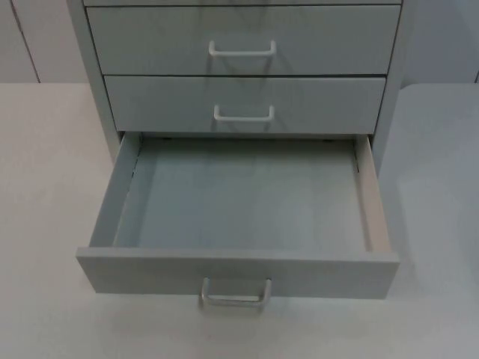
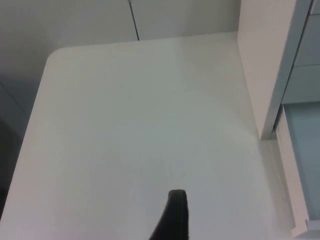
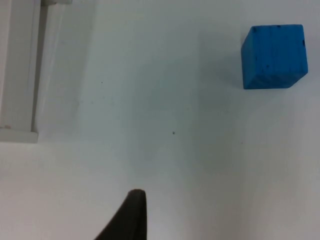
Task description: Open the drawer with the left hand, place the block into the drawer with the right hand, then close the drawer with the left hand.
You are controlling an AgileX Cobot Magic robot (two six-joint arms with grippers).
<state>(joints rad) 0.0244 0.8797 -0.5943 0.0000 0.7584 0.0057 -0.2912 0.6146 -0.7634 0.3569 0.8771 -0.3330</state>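
Note:
The grey cabinet's [image 1: 247,45] bottom drawer [image 1: 150,273] is pulled far out, and its inside is bare. Its white handle [image 1: 235,294] faces the table's front. A blue block [image 3: 274,56] lies on the white table in the right wrist view, apart from the drawer's side [image 3: 20,75]. My right gripper [image 3: 131,215] hovers over bare table, some way short of the block, with nothing in it. My left gripper [image 2: 175,215] hangs above the table beside the cabinet's left wall [image 2: 260,70], clear of the drawer's side wall [image 2: 290,165].
Two shut drawers with white handles [image 1: 243,114] sit above the open one. The table's rounded corner [image 2: 52,55] and edge lie beyond the left gripper. White table top [image 1: 45,187] stretches on both sides of the cabinet.

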